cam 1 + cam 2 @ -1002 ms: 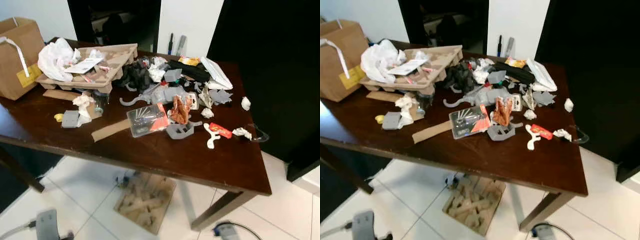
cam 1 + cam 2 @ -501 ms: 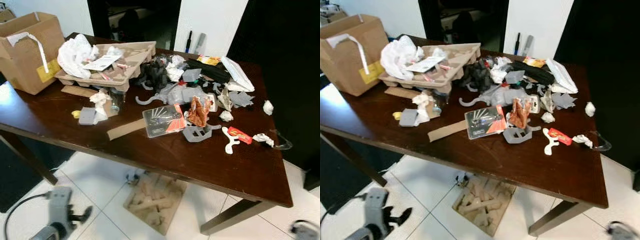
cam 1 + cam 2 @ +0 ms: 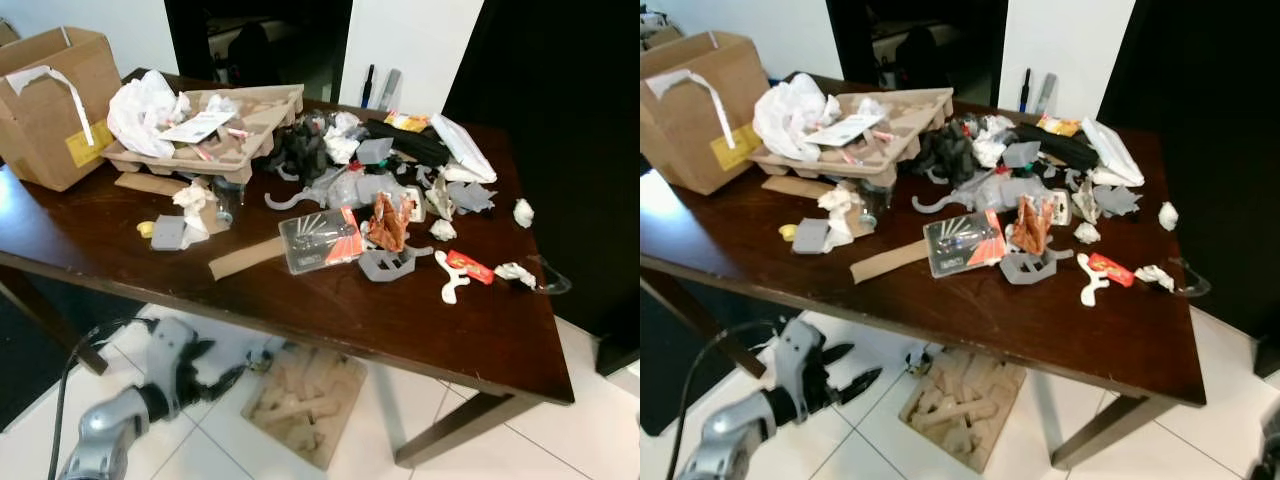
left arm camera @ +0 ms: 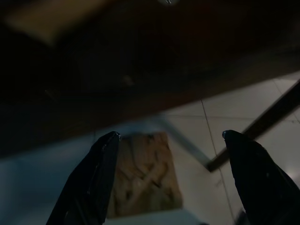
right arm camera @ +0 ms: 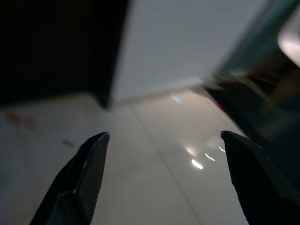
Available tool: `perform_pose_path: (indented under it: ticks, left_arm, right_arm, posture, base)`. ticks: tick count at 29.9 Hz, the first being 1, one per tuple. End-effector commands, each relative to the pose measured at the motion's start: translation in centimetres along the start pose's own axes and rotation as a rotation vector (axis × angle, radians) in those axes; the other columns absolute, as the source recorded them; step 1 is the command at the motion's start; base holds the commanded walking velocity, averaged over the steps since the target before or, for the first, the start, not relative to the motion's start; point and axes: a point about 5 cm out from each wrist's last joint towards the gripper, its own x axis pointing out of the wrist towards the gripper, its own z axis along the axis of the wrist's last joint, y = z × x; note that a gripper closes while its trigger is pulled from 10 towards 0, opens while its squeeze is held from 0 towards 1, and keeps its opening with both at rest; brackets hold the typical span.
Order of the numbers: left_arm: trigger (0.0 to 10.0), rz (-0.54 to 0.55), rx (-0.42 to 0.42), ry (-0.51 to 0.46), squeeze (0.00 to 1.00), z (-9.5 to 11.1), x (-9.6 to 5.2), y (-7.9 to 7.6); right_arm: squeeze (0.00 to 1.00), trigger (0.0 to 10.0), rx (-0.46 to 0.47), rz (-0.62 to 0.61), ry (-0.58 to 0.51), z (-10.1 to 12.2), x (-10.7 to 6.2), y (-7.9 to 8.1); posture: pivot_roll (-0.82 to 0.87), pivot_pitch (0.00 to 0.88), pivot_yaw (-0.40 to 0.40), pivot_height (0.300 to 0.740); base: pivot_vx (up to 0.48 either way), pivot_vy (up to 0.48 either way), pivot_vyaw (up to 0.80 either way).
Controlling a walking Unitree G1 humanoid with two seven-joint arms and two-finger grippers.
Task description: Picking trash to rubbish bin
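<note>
A dark wooden desk [image 3: 330,320] carries a spread of trash. No rubbish bin can be made out. A cardboard box [image 3: 50,105] stands open at the far left corner. Beside it, along the far edge, a moulded pulp tray [image 3: 215,135] holds a white plastic bag [image 3: 140,100] and a paper slip. The densest heap lies mid-desk toward the far edge: dark and grey scraps, crumpled white paper [image 3: 340,140], a white packet [image 3: 462,148]. Toward the near edge lie a clear blister pack [image 3: 318,240] with a red corner, touching a strip of cardboard [image 3: 245,258] on its left, and a crumpled brown wrapper [image 3: 388,222] just beside it on the right. A red and white scrap [image 3: 460,270] and small paper balls [image 3: 522,212] lie near the right edge. Under the desk a second pulp insert [image 3: 295,400] rests on the tiled floor.

The left gripper [image 3: 852,368] is raised below the near edge, well apart from any item, fingers [image 4: 91,183] spread and empty. The right gripper [image 5: 164,187], at about table height, is likewise spread and empty.

Judged step: the approach, nothing grasped. The next move calls for lifting the left gripper above the near edge and reaching a near piece, likely the cardboard strip or blister pack.
</note>
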Motion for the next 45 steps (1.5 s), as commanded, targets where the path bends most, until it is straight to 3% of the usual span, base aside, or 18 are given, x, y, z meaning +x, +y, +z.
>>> perform_pose_path:
  ticks: [1,3,5,6,9,11,13,14,16,17,18,22,23,28,32,35,40,45]
  left_arm:
    - [10.0,-0.011,0.038,-0.021,0.0,1.3,-0.3,0.4]
    - [10.0,-0.017,0.102,-0.105,0.0,4.4,0.0,0.8]
    - [10.0,-0.015,0.121,-0.131,0.0,5.3,0.0,0.8]
    - [10.0,0.008,0.151,-0.176,0.0,6.8,0.1,1.1]
    - [10.0,0.031,0.174,-0.211,0.0,7.9,0.1,1.3]
    - [10.0,0.095,0.211,-0.276,0.0,9.9,-0.1,1.8]
    - [10.0,0.117,0.213,-0.292,0.0,10.4,-0.3,1.9]
    - [10.0,0.136,0.201,-0.324,0.0,11.0,-0.5,2.1]
    - [10.0,0.136,0.201,-0.324,0.0,11.0,-0.5,2.1]
    - [10.0,0.15,0.192,-0.344,0.0,11.5,-0.7,2.2]
    - [10.0,0.15,0.192,-0.344,0.0,11.5,-0.7,2.2]
    - [10.0,0.196,0.191,-0.357,0.0,12.4,-1.1,2.3]
    - [10.0,0.196,0.191,-0.357,0.0,12.4,-1.1,2.3]
    - [10.0,0.211,0.181,-0.36,0.0,12.7,-0.8,2.1]
    - [10.0,0.196,0.177,-0.361,0.0,12.8,-0.4,1.7]
    - [10.0,0.182,0.169,-0.364,0.0,12.8,0.1,1.3]
    - [10.0,0.177,0.163,-0.368,0.0,12.9,0.3,1.0]
    - [10.0,0.168,0.159,-0.371,0.0,12.8,0.3,0.7]
  right_arm:
    - [0.0,10.0,0.123,0.116,-0.059,1.6,-0.2,1.9]
    - [0.0,10.0,0.323,0.4,-0.162,5.2,-1.4,6.2]
    - [0.0,10.0,0.38,0.501,-0.194,6.3,-2.0,7.6]
    - [0.0,10.0,0.428,0.727,-0.25,7.6,-3.5,9.8]
    - [0.0,10.0,0.452,0.925,-0.286,8.3,-4.9,11.5]
    - [0.0,10.0,0.419,1.272,-0.355,9.0,-8.0,13.9]
    - [0.0,10.0,0.404,1.38,-0.374,9.0,-9.0,14.4]
    - [0.0,10.0,0.366,1.544,-0.403,9.1,-10.8,14.9]
    - [0.0,10.0,0.366,1.544,-0.403,9.1,-10.8,14.9]
    - [0.0,10.0,0.32,1.721,-0.429,9.0,-12.8,15.1]
    - [0.0,10.0,0.32,1.721,-0.429,9.0,-12.8,15.1]
    - [0.0,10.0,0.18,2.176,-0.348,6.7,-17.8,15.4]
    - [0.0,10.0,0.18,2.176,-0.348,6.7,-17.8,15.4]
    - [0.0,10.0,-0.162,2.349,-0.149,2.0,-20.5,15.9]
    - [0.0,10.0,-0.335,2.293,-0.11,0.2,-20.9,16.4]
    - [0.0,10.0,-0.498,2.079,-0.119,-1.1,-20.4,18.2]
    - [0.0,10.0,-0.516,2.018,-0.145,-1.1,-20.1,18.7]
    - [0.0,10.0,-0.326,2.062,-0.231,1.2,-20.5,18.7]
  posture:
    - [0.18,0.103,-0.009,0.74]
    - [0.18,0.1,-0.01,0.74]
    - [0.18,0.1,-0.01,0.74]
    - [0.19,0.101,-0.011,0.74]
    - [0.19,0.102,-0.009,0.74]
    - [0.19,0.103,-0.009,0.74]
    - [0.19,0.112,-0.007,0.74]
    - [0.19,0.112,-0.007,0.74]
    - [0.19,0.112,-0.007,0.74]
    - [0.2,0.121,-0.001,0.74]
    - [0.2,0.121,-0.001,0.74]
    - [0.19,0.137,0.004,0.74]
    - [0.19,0.137,0.004,0.74]
    - [0.19,0.151,-0.002,0.74]
    - [0.18,0.155,-0.006,0.74]
    - [0.18,0.157,-0.014,0.74]
    - [0.18,0.158,-0.019,0.74]
    - [0.18,0.157,-0.021,0.74]
  base:
    - [0.0,0.0,0.0]
    - [0.0,0.0,0.0]
    - [0.0,0.0,0.0]
    - [0.0,0.0,0.0]
    - [0.0,0.0,0.0]
    - [0.0,0.0,0.0]
    - [0.0,0.0,0.0]
    - [0.0,0.0,0.0]
    - [0.0,0.0,0.0]
    - [0.0,0.0,0.0]
    - [0.0,0.0,0.0]
    - [0.0,0.0,0.0]
    - [0.0,0.0,0.0]
    - [0.0,0.0,0.0]
    - [0.0,0.0,0.0]
    - [0.0,0.0,0.0]
    - [0.0,0.0,0.0]
    - [0.0,0.0,0.0]
